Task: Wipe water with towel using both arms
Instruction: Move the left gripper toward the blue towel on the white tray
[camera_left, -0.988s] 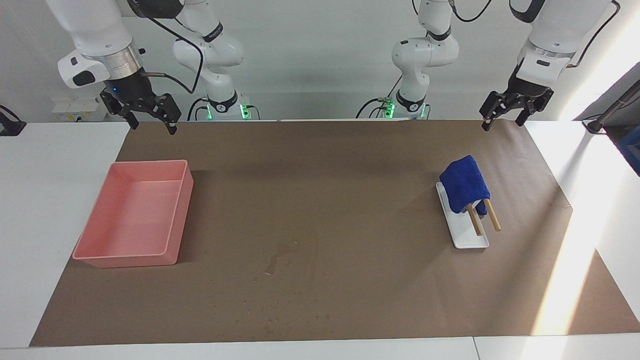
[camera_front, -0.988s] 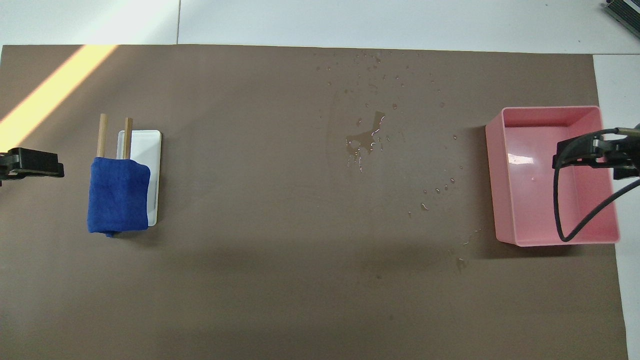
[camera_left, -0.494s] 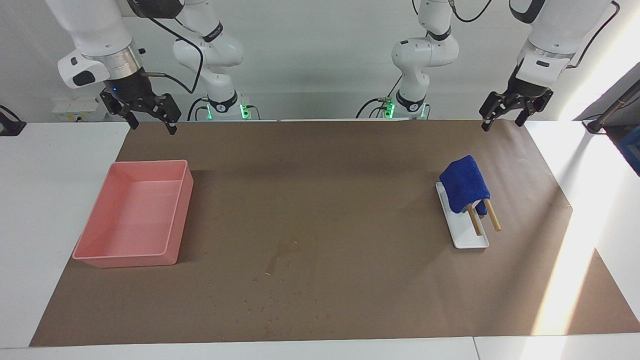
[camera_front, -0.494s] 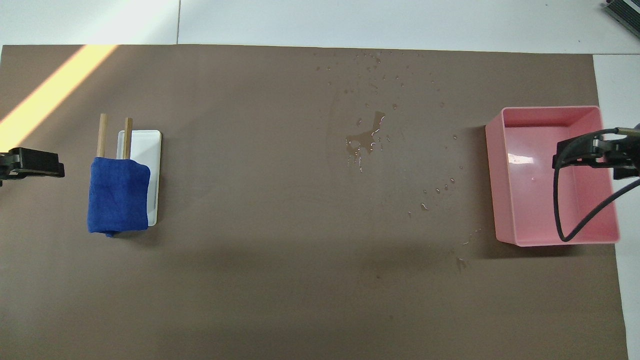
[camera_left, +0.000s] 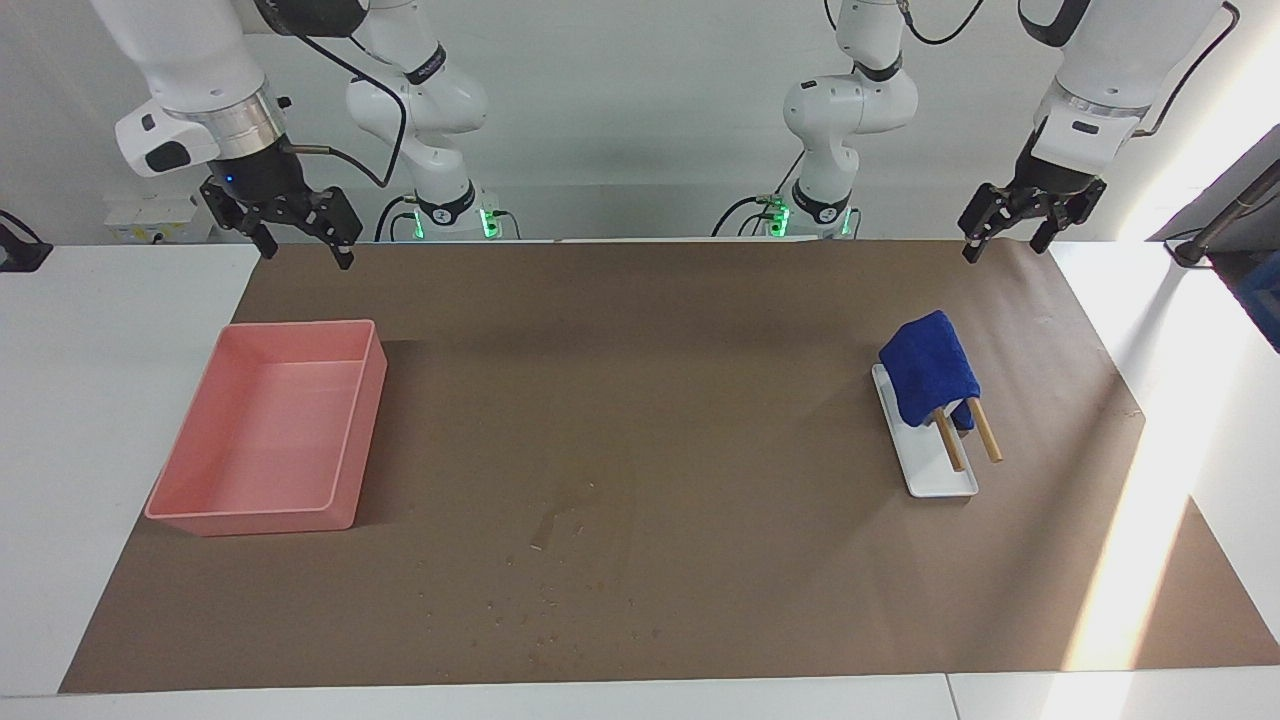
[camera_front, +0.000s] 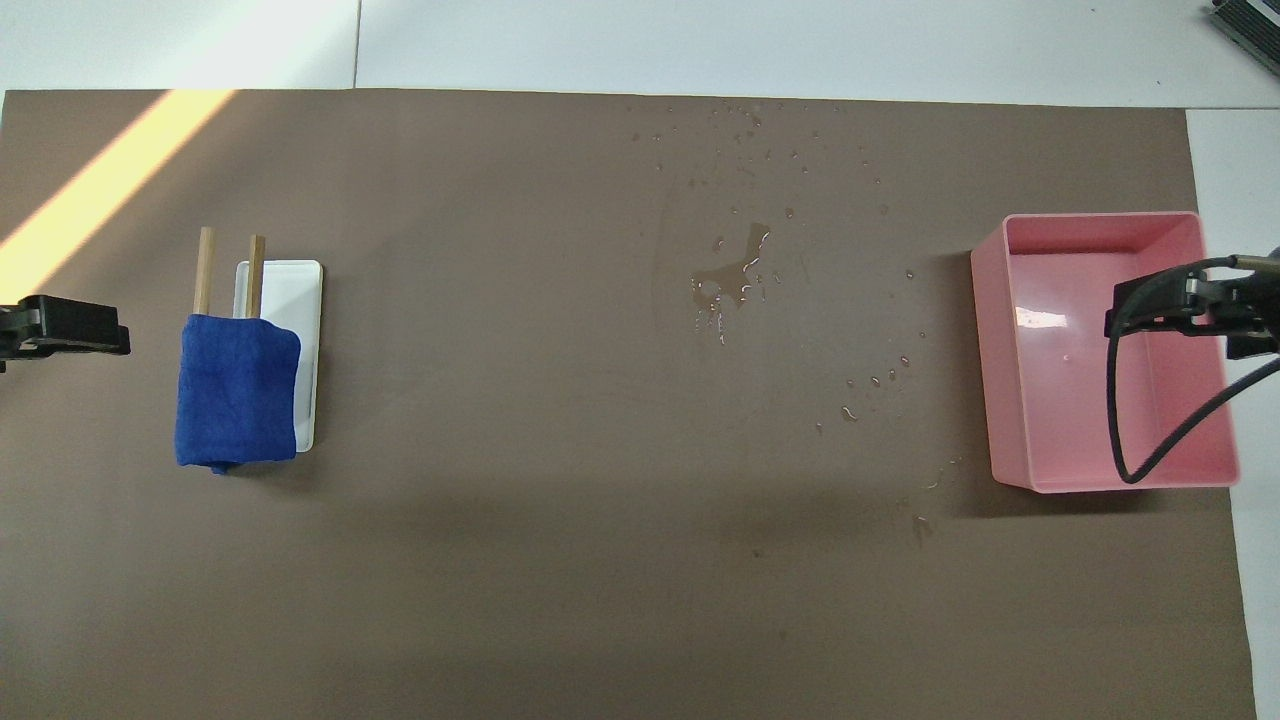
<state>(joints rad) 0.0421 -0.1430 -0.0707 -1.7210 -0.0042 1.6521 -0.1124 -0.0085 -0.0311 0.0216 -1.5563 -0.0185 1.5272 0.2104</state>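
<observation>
Toward the left arm's end of the counter, the towel (camera_left: 929, 368) hangs folded, deep blue and fuzzy, over two wooden sticks (camera_left: 968, 436) on a white tray (camera_left: 938, 482). The water (camera_left: 560, 515) glistens mid-counter near its edge farthest from the robots. The left gripper (camera_left: 1012, 237) and right gripper (camera_left: 302, 243) hover with jaws wide, holding nothing.

**Both arms raised, grippers open**

The left arm (camera_left: 1115, 60) comes down from its elbow, its wrist tilted, and its gripper (camera_left: 1003, 245) hangs in the air with fingers spread apart. The right arm (camera_left: 190, 60) is posed the same way at its own end, its gripper (camera_left: 305, 250) also up in the air, fingers apart, holding nothing.
</observation>
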